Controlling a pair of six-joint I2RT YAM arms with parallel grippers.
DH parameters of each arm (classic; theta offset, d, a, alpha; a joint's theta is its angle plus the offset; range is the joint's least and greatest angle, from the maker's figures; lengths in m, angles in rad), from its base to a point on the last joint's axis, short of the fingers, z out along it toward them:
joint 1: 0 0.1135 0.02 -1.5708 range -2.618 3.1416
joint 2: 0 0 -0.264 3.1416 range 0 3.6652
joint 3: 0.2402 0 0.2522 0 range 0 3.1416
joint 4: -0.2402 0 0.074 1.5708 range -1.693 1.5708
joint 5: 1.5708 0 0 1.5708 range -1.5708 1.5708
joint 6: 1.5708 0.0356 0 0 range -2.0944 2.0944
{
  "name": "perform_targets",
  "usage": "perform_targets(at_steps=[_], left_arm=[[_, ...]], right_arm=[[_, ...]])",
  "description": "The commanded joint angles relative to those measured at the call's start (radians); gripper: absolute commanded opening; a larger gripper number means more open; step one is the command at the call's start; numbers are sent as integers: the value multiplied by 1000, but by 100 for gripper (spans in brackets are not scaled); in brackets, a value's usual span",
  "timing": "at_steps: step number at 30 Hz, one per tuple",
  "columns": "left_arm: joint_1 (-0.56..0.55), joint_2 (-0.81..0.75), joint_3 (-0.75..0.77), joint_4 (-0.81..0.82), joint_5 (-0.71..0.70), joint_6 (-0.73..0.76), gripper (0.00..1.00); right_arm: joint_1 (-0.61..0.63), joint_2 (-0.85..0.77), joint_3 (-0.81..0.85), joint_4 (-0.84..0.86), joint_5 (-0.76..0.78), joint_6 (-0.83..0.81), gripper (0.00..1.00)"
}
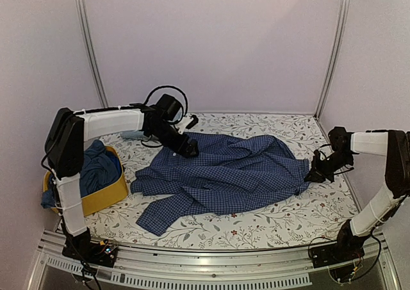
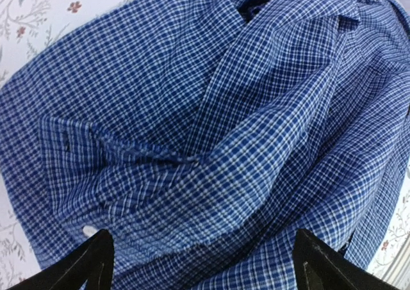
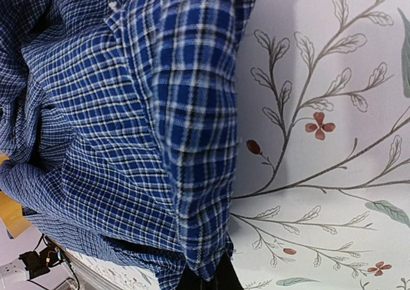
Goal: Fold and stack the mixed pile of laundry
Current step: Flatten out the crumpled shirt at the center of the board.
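We read the table as a dial in the top view, with six o'clock at the arm bases. The checked shirt (image 1: 224, 175) lies at the centre of the floral table cover (image 1: 256, 229). Its long axis runs from nine to three o'clock. One sleeve trails off toward seven o'clock, and the part nearest eleven o'clock reaches up under the left arm.

The cloth is a thin woven cotton-like fabric in a small navy-and-white check. It is crumpled into soft ridges and folds rather than lying flat. In the left wrist view we see a stitched, doubled band with a dark buttonhole and a small white button (image 2: 90, 231) close to it.

The left gripper (image 1: 189, 148) hangs over the shirt's eleven o'clock end. Its black, wedge-shaped fingers (image 2: 90, 264) are spread wide, with nothing between them and the checked cloth lying below.

The right gripper (image 1: 318, 171) sits at three o'clock, at the shirt's far edge. In the right wrist view a folded hem runs straight down into the dark fingertips. The fingers are pressed together on that hem, and the fold is lifted enough to throw a shadow on the cover.

At nine o'clock a yellow plastic basket (image 1: 109, 197) with stiff, smooth walls holds darker teal clothes (image 1: 99, 168) that spill over its rim. A pale blue garment (image 1: 131, 135) shows behind the left arm at ten o'clock, mostly hidden. The cover is white, printed with grey-green leafy stems and small red flowers.
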Motion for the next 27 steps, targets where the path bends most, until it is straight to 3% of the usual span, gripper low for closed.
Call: perform_targets(at_steps=[1, 4, 7, 9, 13, 14, 18, 22, 27], left_arm=[[-22, 111, 64, -52, 69, 171, 96], [-42, 141, 46, -23, 100, 186, 96], [-88, 207, 90, -27, -18, 224, 92], [-106, 267, 169, -77, -106, 232, 71], [-104, 224, 216, -55, -146, 207, 5], [-102, 188, 206, -24, -130, 209, 0], [-98, 93, 226, 43, -75, 227, 0], [-83, 110, 351, 17, -80, 233, 0], [-55, 220, 527, -89, 16, 266, 24]], right_arm=[[0, 5, 41, -10, 6, -25, 0], [-1, 9, 49, -9, -11, -22, 0], [0, 13, 42, -5, -25, -21, 1], [1, 15, 41, -5, -34, -24, 2], [0, 15, 42, -13, -32, -25, 2], [0, 12, 41, -13, -31, -26, 2], [-1, 9, 37, -11, -26, -25, 2], [0, 10, 38, -10, -17, -24, 2], [-2, 14, 42, -12, -4, -26, 1]])
